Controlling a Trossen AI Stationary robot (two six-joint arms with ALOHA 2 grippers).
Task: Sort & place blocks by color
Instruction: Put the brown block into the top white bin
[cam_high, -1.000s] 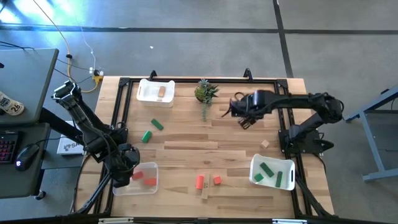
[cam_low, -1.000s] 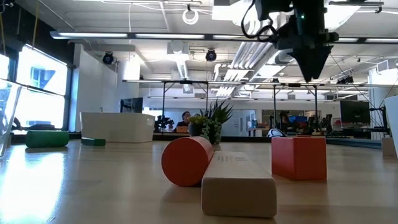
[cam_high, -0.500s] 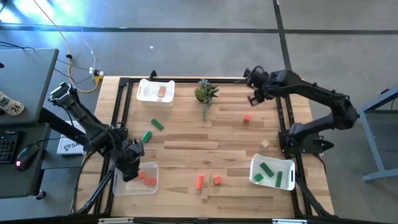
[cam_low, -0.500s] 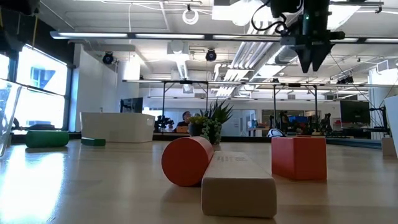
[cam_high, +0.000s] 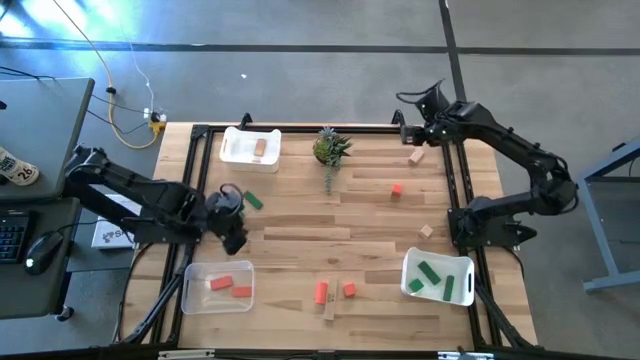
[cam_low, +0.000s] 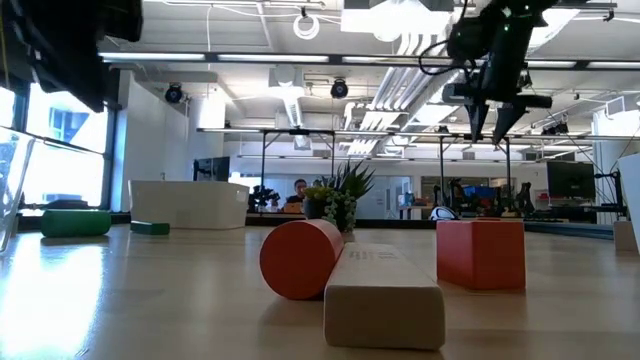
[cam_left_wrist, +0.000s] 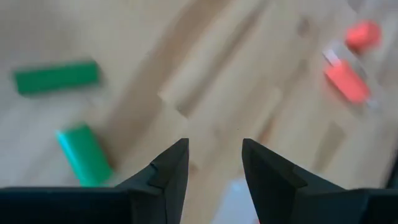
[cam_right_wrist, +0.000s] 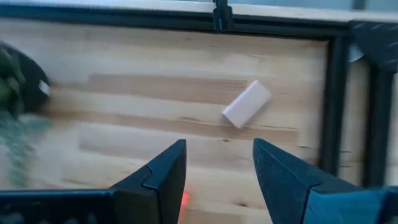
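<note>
At the table's far right corner a tan block (cam_high: 417, 157) lies flat, its long axis slanted across the plank grain; the right wrist view shows it (cam_right_wrist: 247, 104) plainly, which the low view does not. The right claw (cam_high: 412, 133) hangs over it, released and holding nothing. A small red cube (cam_high: 397, 190) sits nearer the middle. By the left edge, two green blocks (cam_high: 252, 200) (cam_high: 235, 219) lie close together at different angles, with the left claw (cam_high: 233, 232) beside them, fingers apart and holding nothing.
</note>
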